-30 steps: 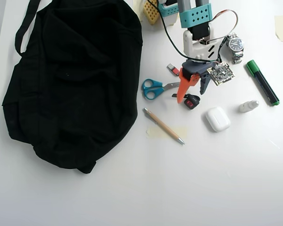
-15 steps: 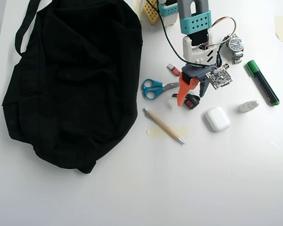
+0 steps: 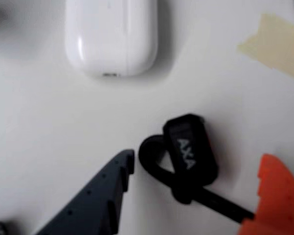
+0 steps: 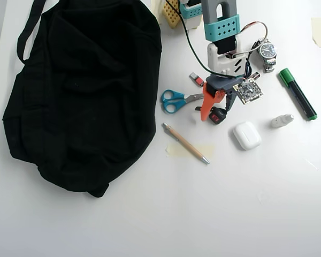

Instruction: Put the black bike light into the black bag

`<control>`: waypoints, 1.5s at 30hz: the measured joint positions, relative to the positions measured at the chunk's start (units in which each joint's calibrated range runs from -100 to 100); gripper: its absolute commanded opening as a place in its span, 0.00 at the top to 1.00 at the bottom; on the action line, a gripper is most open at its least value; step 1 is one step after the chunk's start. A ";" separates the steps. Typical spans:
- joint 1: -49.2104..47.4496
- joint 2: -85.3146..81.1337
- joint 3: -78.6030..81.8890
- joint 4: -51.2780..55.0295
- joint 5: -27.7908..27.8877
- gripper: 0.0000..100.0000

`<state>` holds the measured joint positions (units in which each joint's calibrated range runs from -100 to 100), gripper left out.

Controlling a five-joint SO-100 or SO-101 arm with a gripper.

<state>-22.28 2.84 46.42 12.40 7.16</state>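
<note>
Your claw [image 4: 218, 110] hangs low over the table [image 4: 230, 214] with its jaws spread apart and nothing held between them. The black bike light [image 4: 218, 116] lies on the table right at the fingertips, not yet gripped. In the wrist view, the dark grey finger [image 3: 95, 196] rises from the bottom edge at about 7 o'clock and the orange finger [image 3: 274, 200] stands at about 4 o'clock, with the black bike light [image 3: 188, 149] lying between them. Its long axis runs from about 11 o'clock to 5 o'clock in that view, its strap tail trailing toward the orange finger and looking as if it touches that finger's base. A strap loop bulges toward the grey finger. The body sits a little beyond the fingertips, toward 12 o'clock, so you would likely need to advance slightly and settle lower before closing. In the overhead view, the black bag [image 4: 85, 91] lies well apart at about 9 o'clock from the claw, with the blue scissors [image 4: 175, 100] and a pen [image 4: 184, 143] between. The white earbud case [image 4: 246, 135] sits near the light at about 4 o'clock, so mind it on the approach.
</note>
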 measured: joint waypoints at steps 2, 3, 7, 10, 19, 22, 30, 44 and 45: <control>0.00 1.33 -1.02 0.00 0.00 0.68; 0.00 2.00 -1.45 0.00 0.00 0.68; 0.00 2.42 -2.30 0.00 0.00 0.68; 0.00 2.42 -2.30 0.00 0.00 0.68; 0.15 2.34 -2.47 -0.34 0.20 0.96; 0.44 2.25 -2.99 -0.34 -0.34 0.98; 0.44 2.17 -2.99 -0.51 -1.71 0.98; 0.22 -8.76 -5.97 14.23 0.05 0.98; 0.22 -9.76 -7.34 17.21 0.20 0.98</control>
<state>-22.06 -6.92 39.08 29.61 7.35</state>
